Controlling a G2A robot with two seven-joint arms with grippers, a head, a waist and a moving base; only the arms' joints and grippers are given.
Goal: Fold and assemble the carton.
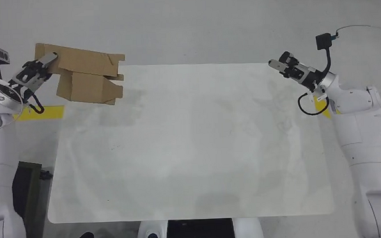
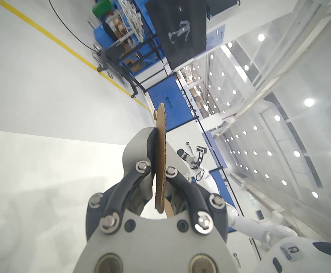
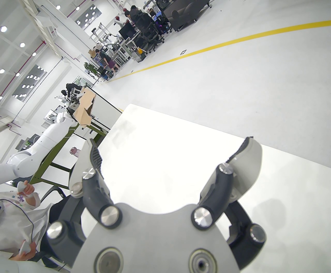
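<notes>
A flat brown cardboard carton hangs in the air at the table's far left corner, its flaps partly unfolded. My left gripper is shut on the carton's left edge. In the left wrist view the carton shows edge-on, pinched between the fingers. My right gripper is raised over the table's far right corner, open with nothing between its fingers. From the right wrist view the carton shows far off on the other arm.
The white table spreads between the two arms, bare of other objects. Yellow floor tape runs beside its left edge. A seated person shows beyond the table in the right wrist view.
</notes>
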